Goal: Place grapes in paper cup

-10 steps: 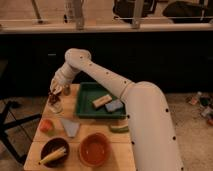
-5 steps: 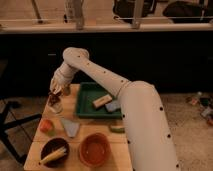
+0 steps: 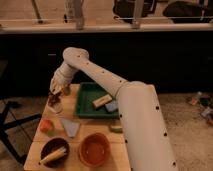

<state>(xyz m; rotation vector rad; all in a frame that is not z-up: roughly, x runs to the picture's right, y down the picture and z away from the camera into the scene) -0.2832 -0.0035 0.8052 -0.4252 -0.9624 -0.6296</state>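
Observation:
The white paper cup (image 3: 56, 107) stands near the far left edge of the wooden table (image 3: 85, 131). The dark purple-brown grapes (image 3: 52, 99) hang right at the cup's mouth. My gripper (image 3: 55, 93) is directly above the cup, pointing down and shut on the grapes. My white arm reaches in from the lower right and arches over the table. I cannot tell whether the bunch touches the cup's rim.
A green tray (image 3: 86, 111) lies right of the cup and holds a tan block (image 3: 101, 101) and a blue item (image 3: 112, 106). An orange-red fruit (image 3: 46, 125), a grey wedge (image 3: 70, 127), a dark brown bowl (image 3: 55, 150) and an orange bowl (image 3: 95, 149) sit nearer. A dark frame (image 3: 10, 120) stands at the left.
My arm's elbow has shifted slightly to the left. The gripper and the grapes stay over the cup.

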